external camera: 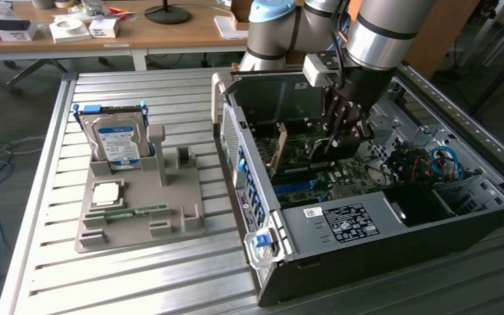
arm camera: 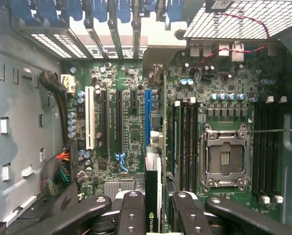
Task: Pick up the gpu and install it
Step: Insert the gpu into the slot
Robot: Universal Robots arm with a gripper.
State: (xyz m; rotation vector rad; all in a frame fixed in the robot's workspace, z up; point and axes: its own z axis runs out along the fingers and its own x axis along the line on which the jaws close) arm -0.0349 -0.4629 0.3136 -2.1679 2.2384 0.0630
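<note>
Dark gpu [arm camera: 153, 182] on edge | long axis along blue slot [arm camera: 148, 115] | pincer [arm camera: 156, 204] clamped on it

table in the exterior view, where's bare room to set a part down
Bare table slats: between the grey holder and the table's near edge, behind the holder, and along its side at the exterior view's left. Narrow: the gap between holder and computer case. Crowded: inside the case, where the fingers grip the gpu.
</note>
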